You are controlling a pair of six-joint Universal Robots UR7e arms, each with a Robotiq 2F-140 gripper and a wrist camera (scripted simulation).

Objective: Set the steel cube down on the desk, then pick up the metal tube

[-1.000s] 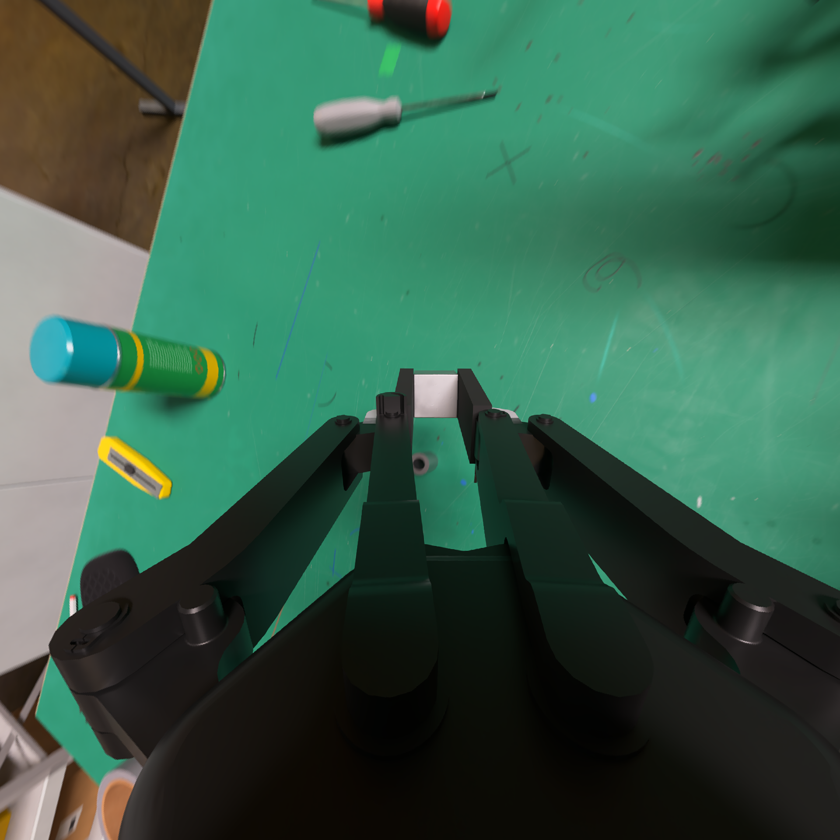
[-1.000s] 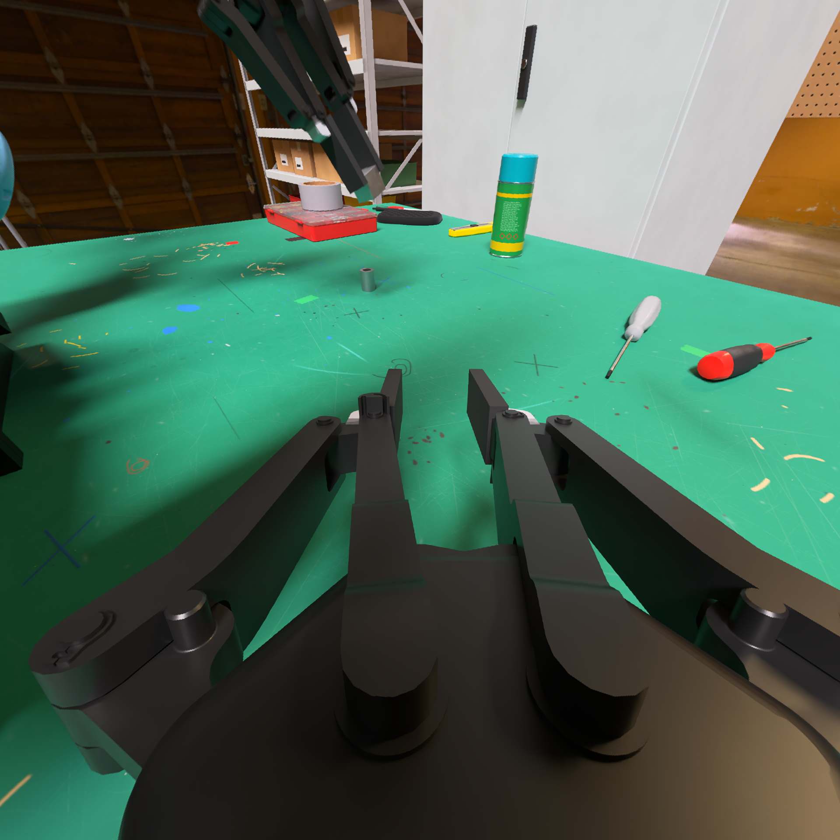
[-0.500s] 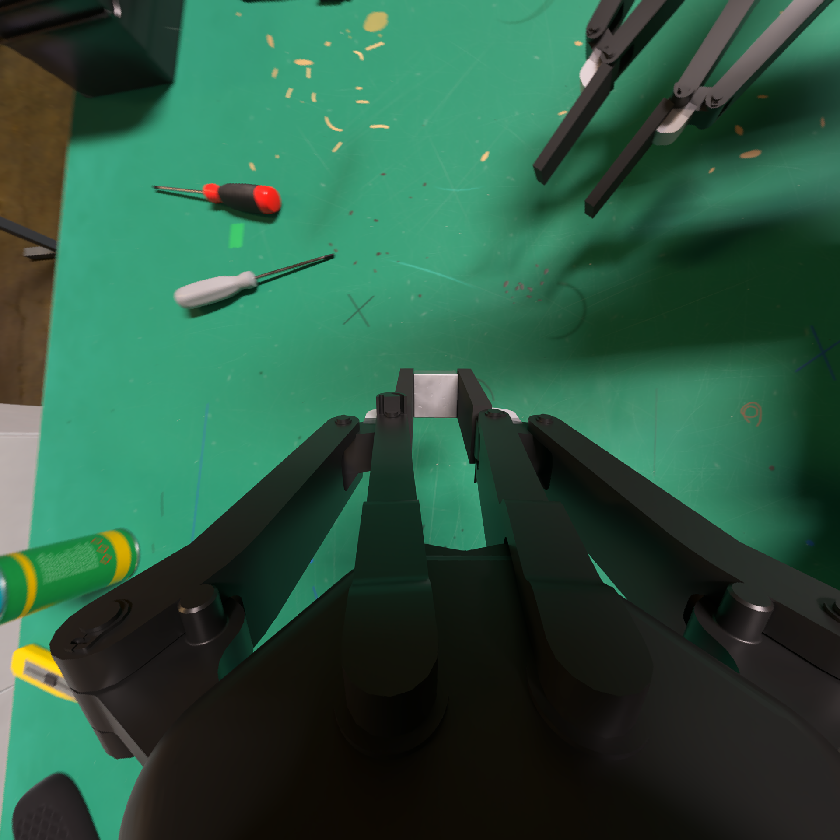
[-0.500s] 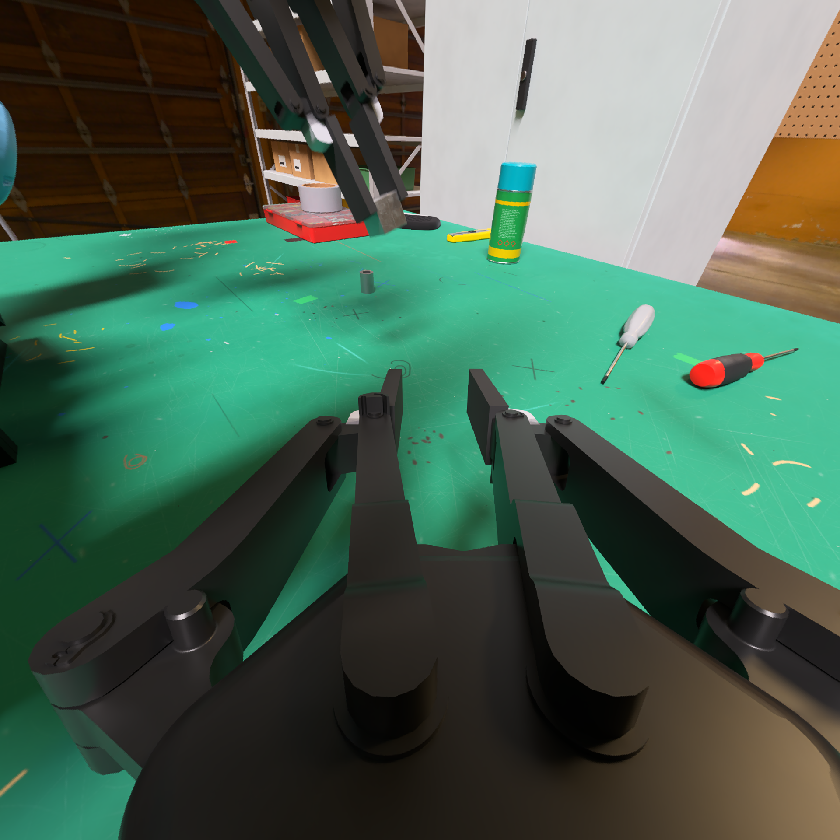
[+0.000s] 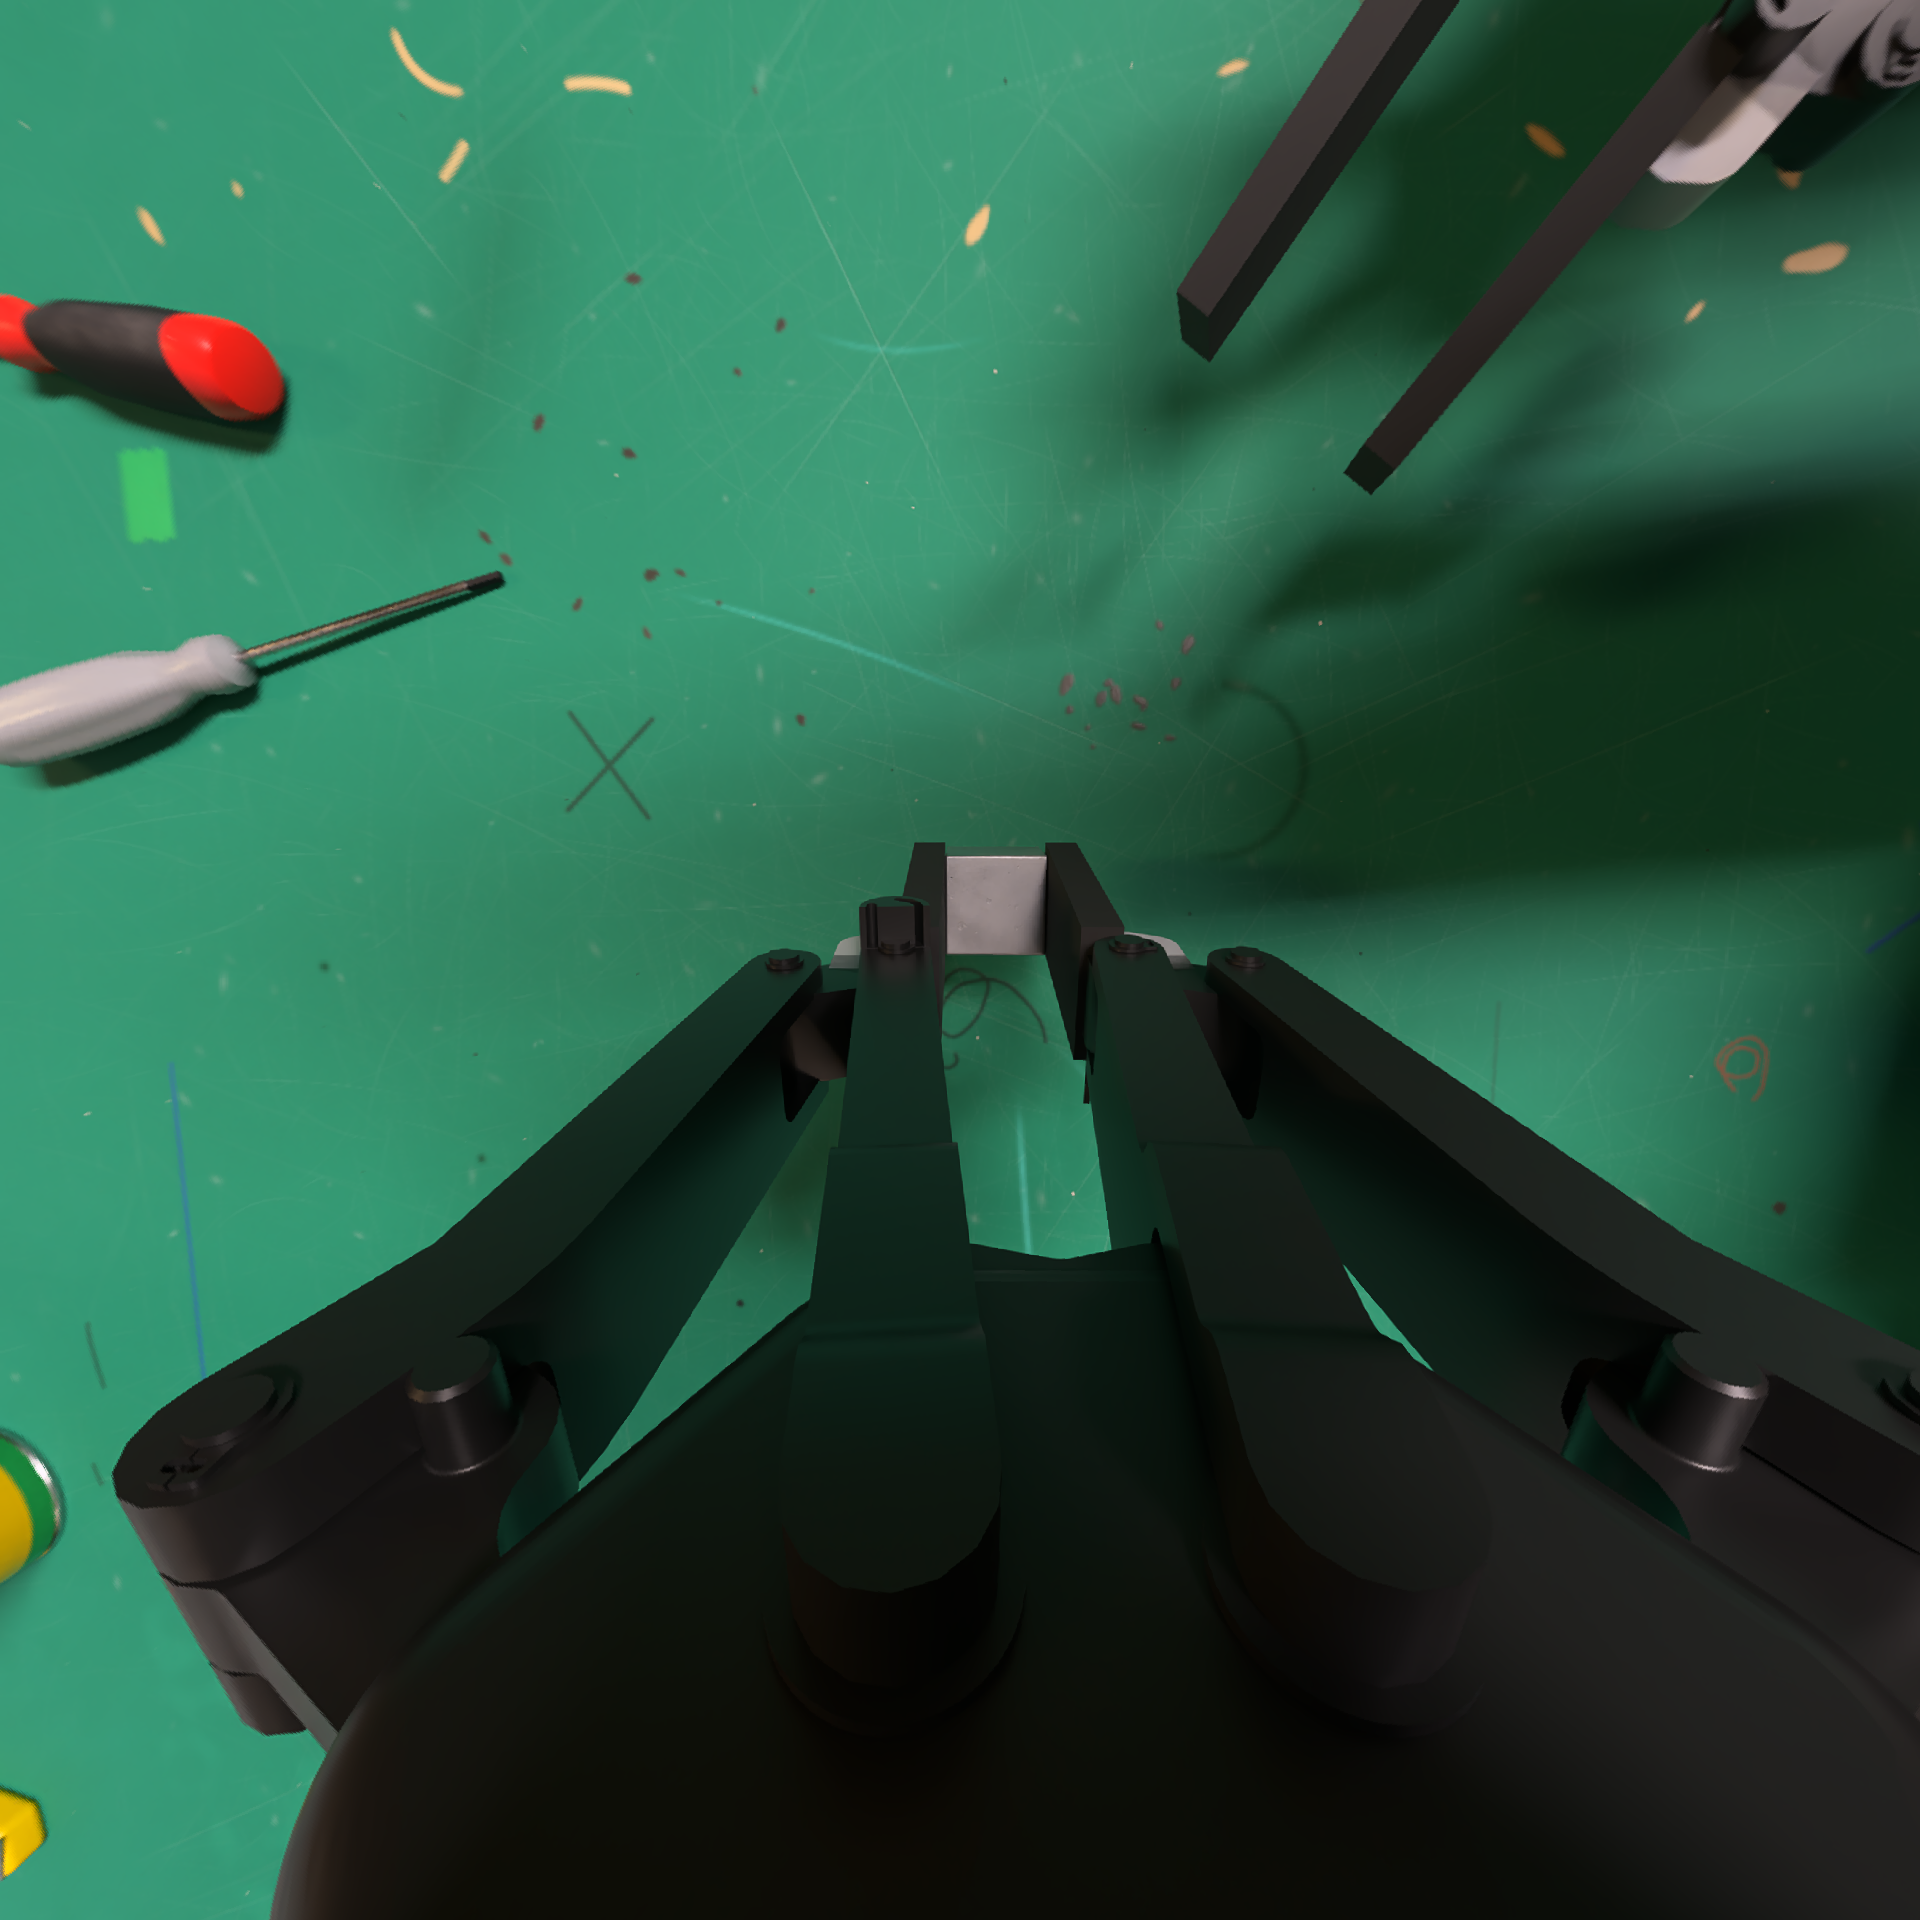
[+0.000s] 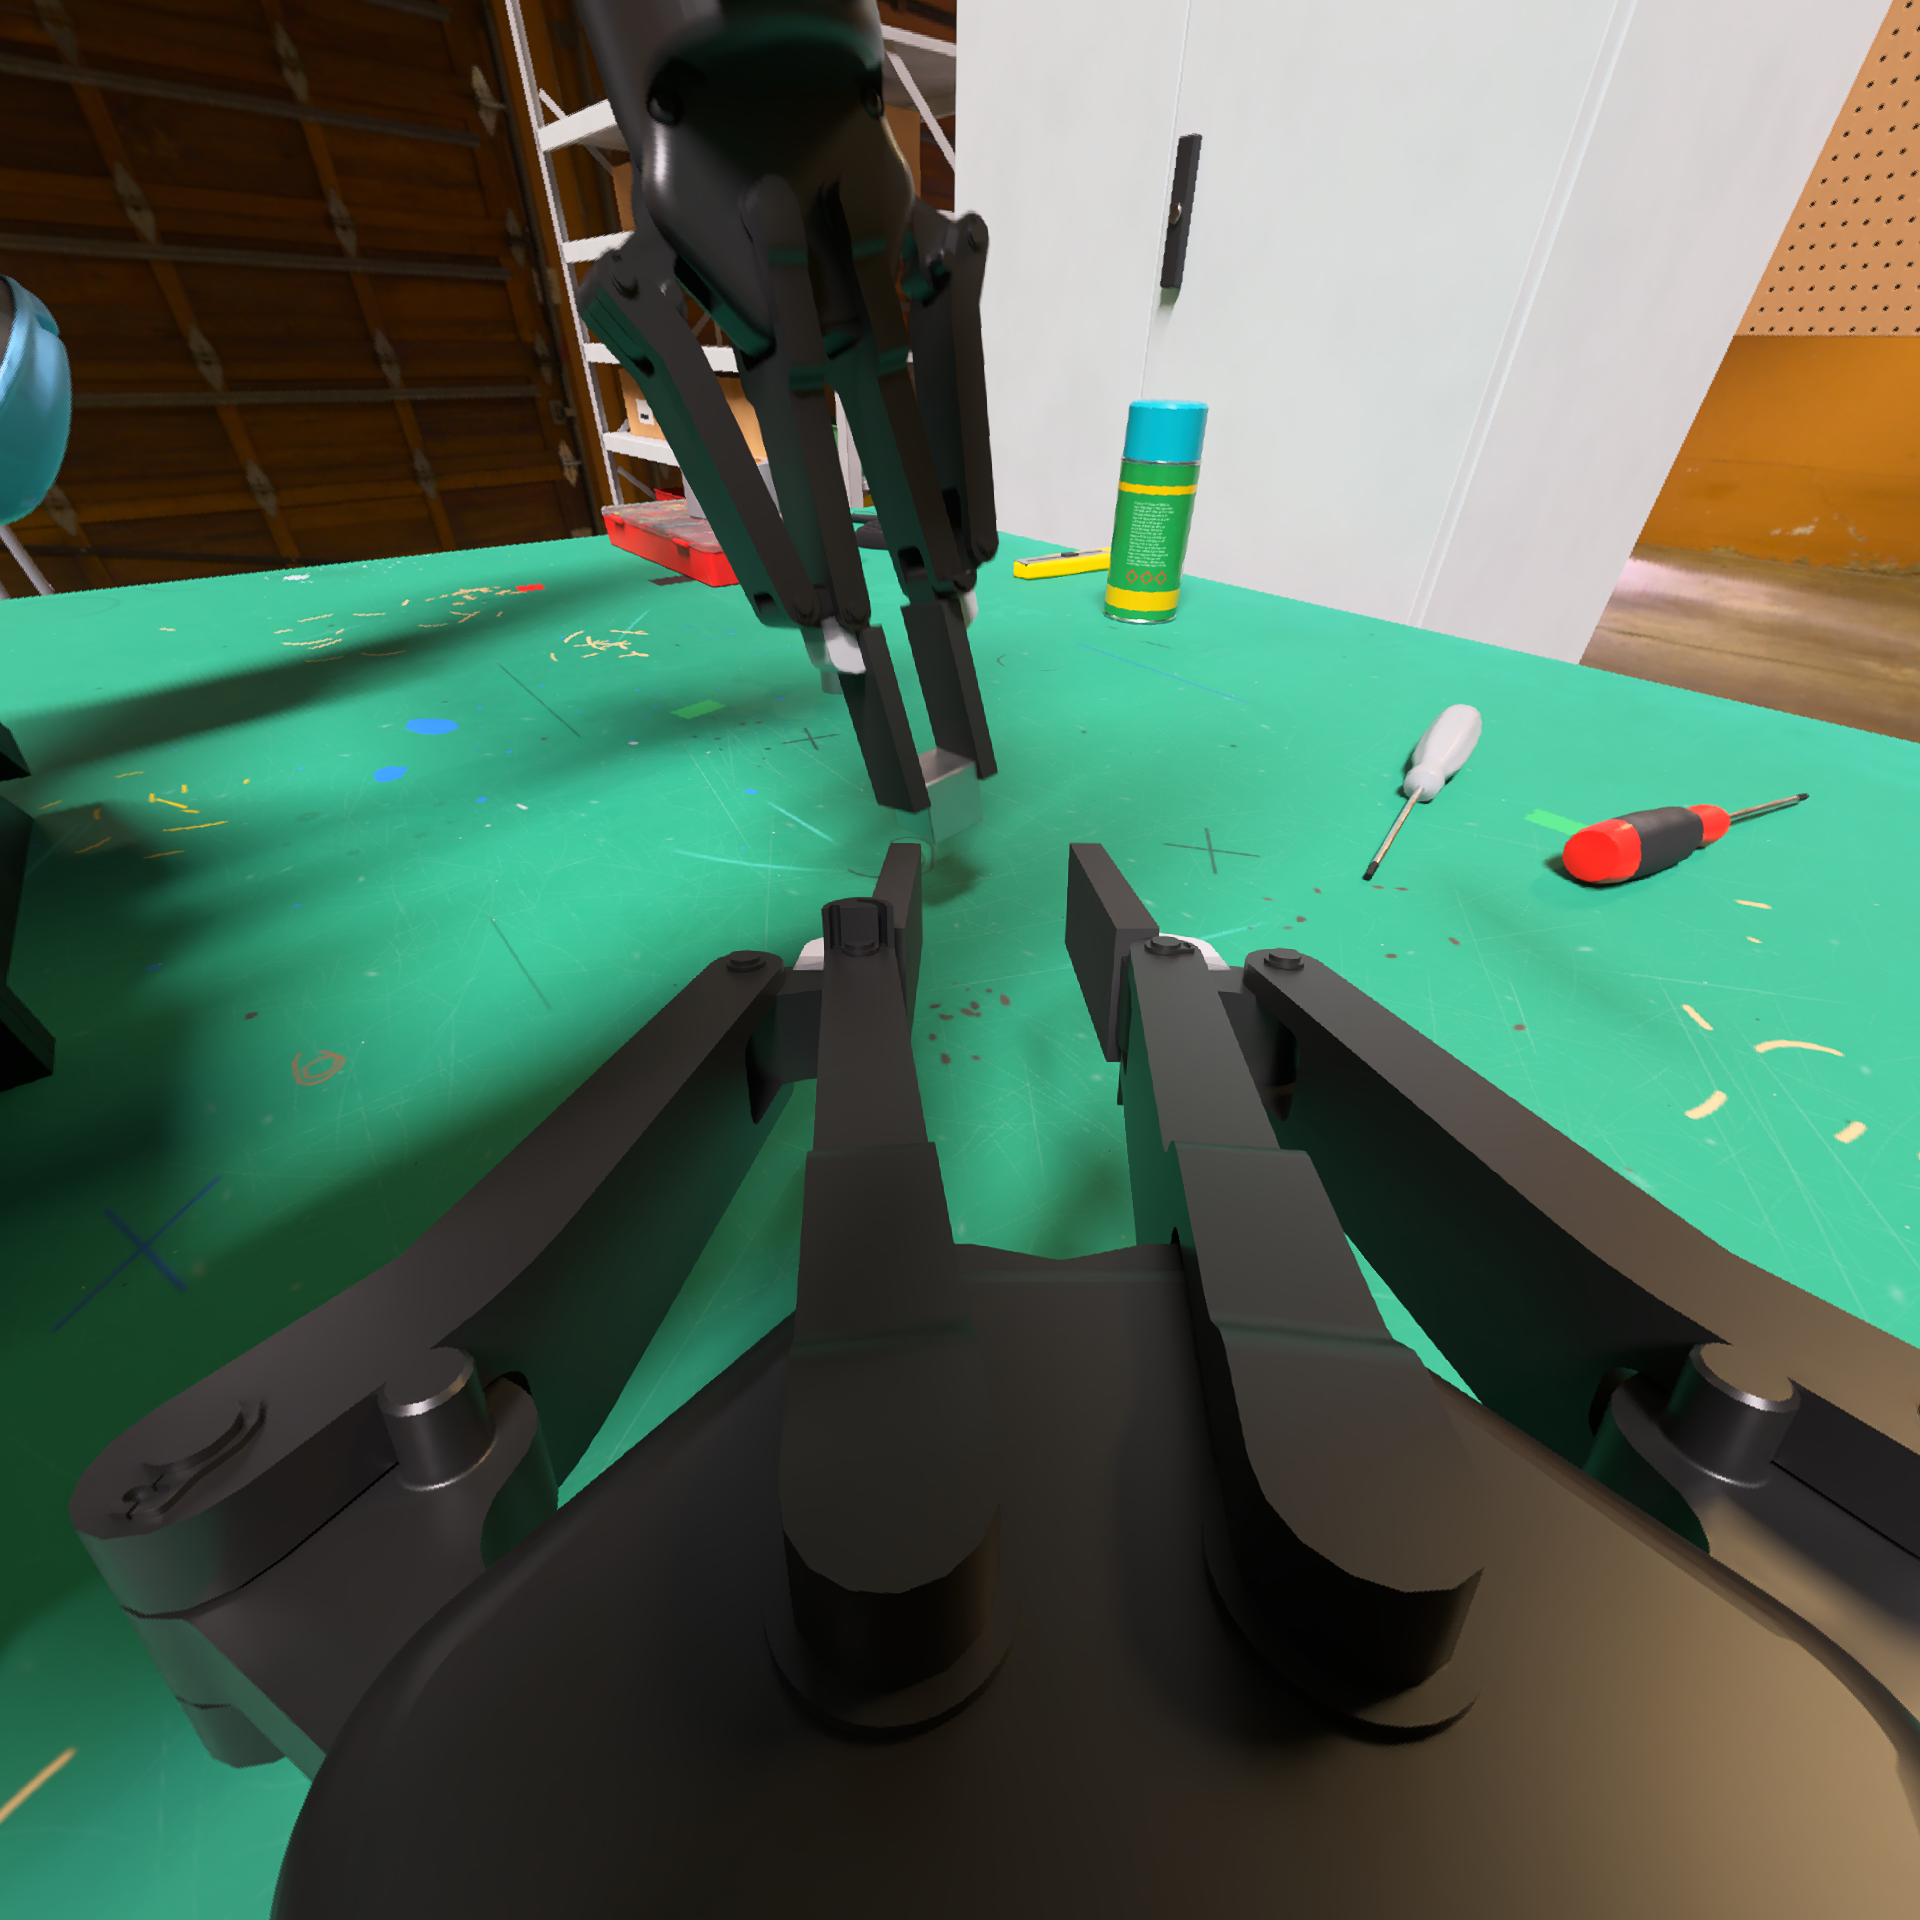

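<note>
My left gripper (image 5: 994,862) is shut on the steel cube (image 5: 994,902), a small grey block between its fingertips. In the right wrist view the left gripper (image 6: 940,795) hangs tilted, holding the cube (image 6: 954,792) just above the green desk (image 6: 623,935), right in front of my right gripper. My right gripper (image 6: 992,873) is open and empty, low over the desk. Its two fingers (image 5: 1299,187) also show at the top right of the left wrist view. The metal tube is not visible in either view.
A red-and-black screwdriver (image 6: 1652,836) and a white-handled screwdriver (image 6: 1439,753) lie to the right; both also show in the left wrist view (image 5: 156,353) (image 5: 114,696). A green spray can (image 6: 1153,509), a yellow knife (image 6: 1060,564) and a red box (image 6: 665,525) stand at the far edge.
My left gripper has carried the cube across the desk toward my right gripper and lowered it close to the surface. The tube, seen earlier, is now hidden. My right gripper has barely moved.
</note>
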